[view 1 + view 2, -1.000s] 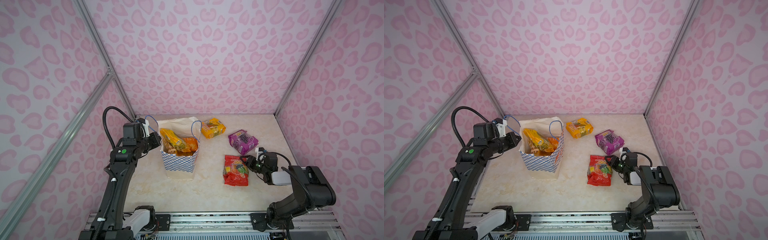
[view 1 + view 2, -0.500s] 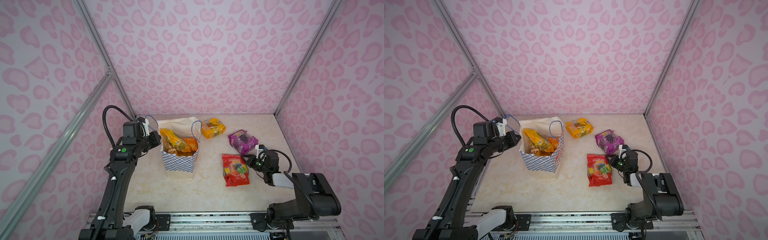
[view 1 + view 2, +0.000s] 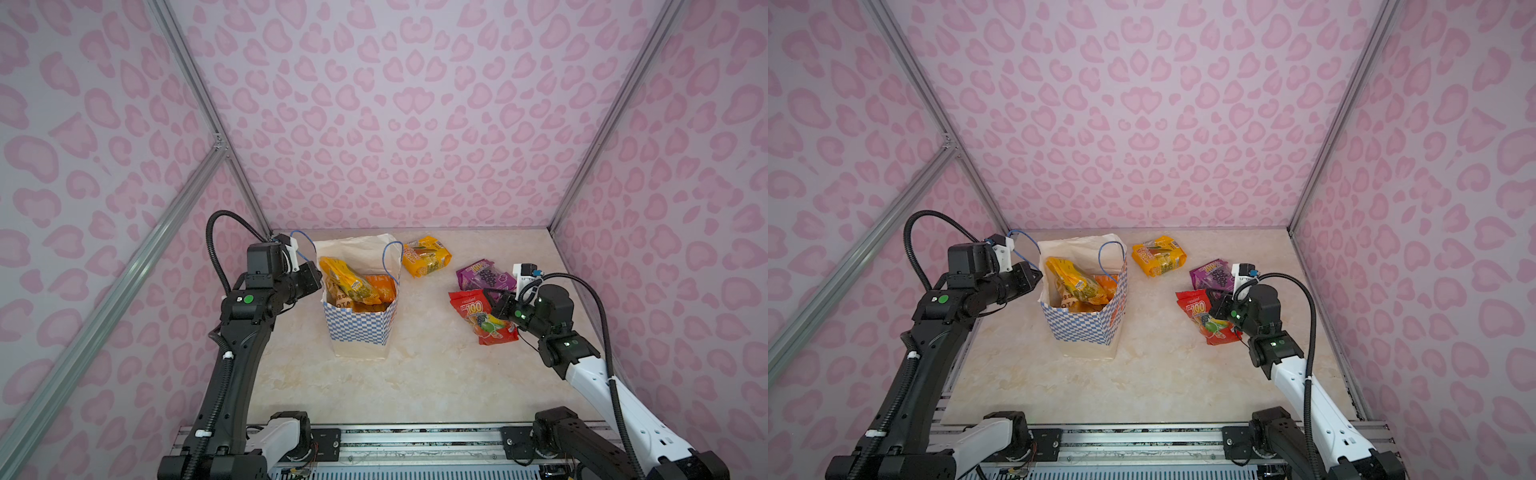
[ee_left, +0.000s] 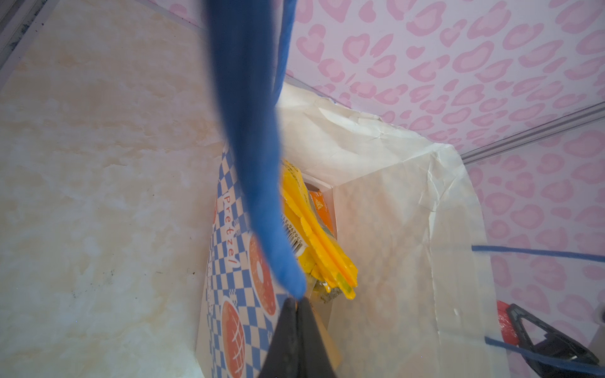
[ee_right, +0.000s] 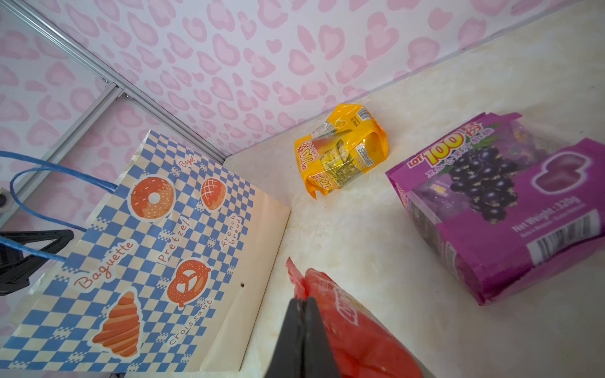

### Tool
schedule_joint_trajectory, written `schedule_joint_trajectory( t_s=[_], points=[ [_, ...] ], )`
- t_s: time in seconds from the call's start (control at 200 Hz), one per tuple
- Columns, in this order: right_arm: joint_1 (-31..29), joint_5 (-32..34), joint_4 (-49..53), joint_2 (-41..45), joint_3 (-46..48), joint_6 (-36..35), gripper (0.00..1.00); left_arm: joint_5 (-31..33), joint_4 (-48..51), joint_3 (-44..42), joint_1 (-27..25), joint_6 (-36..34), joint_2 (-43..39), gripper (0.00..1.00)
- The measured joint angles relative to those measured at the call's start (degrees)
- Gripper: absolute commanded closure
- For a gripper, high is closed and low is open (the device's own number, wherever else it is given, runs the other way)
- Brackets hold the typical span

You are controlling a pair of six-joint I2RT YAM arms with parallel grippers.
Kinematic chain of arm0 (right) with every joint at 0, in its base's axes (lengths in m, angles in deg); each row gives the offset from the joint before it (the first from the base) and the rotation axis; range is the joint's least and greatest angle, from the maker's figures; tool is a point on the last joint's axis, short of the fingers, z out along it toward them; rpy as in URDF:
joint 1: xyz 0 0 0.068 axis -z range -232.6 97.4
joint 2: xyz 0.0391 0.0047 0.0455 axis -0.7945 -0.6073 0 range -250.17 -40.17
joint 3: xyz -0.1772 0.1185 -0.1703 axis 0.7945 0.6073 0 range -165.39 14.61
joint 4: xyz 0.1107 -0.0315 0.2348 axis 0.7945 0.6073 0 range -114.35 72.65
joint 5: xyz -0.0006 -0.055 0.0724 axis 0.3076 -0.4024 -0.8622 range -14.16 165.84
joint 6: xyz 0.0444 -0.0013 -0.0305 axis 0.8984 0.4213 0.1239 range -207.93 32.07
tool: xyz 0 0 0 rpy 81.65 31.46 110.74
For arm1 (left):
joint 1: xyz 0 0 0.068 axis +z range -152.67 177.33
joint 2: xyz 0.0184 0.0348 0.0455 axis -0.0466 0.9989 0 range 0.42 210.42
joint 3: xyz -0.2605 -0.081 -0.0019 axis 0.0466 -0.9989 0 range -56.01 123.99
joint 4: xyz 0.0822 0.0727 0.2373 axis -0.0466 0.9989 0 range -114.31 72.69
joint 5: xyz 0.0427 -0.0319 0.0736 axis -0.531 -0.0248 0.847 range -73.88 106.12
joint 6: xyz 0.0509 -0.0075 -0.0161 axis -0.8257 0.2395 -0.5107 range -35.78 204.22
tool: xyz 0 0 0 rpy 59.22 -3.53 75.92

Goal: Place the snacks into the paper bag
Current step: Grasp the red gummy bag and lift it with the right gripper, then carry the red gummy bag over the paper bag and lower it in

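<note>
The paper bag stands upright left of centre, with a yellow packet and an orange one sticking out of its mouth. My left gripper is shut on the bag's blue cord handle at the left rim. My right gripper is shut on the edge of the red snack packet. A purple grape packet lies just behind it. An orange-yellow packet lies near the back wall.
Pink patterned walls close in the marble tabletop at the back and on both sides. The arm bases sit on a metal rail along the front edge.
My right gripper has closed on the red packet's edge, and the arm has risen, shifting the packet a little toward the back. The left arm and the bag have not moved.
</note>
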State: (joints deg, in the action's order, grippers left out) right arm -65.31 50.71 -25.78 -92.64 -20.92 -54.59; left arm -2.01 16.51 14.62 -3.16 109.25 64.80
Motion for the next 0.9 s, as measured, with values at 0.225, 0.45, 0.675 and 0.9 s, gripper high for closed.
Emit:
schedule_joint_trajectory(
  t_s=[0.225,0.45,0.675,0.9],
  points=[
    [-5.70,5.60,7.26,-2.49,-12.94,-3.04,1.00,0.11,0.00,0.00,0.00,0.00,0.00,0.94],
    [-11.89,8.90,10.32,-10.36,-29.14,-6.49,1.00,0.11,0.00,0.00,0.00,0.00,-0.02,0.94],
    [-16.41,8.74,11.23,-20.83,-48.06,-9.49,1.00,0.09,0.00,0.00,0.00,-0.02,-0.02,0.94],
    [-20.68,8.37,13.42,-33.22,-69.53,-11.56,1.00,0.04,0.00,-0.02,0.00,-0.09,-0.02,0.94]
  ],
)
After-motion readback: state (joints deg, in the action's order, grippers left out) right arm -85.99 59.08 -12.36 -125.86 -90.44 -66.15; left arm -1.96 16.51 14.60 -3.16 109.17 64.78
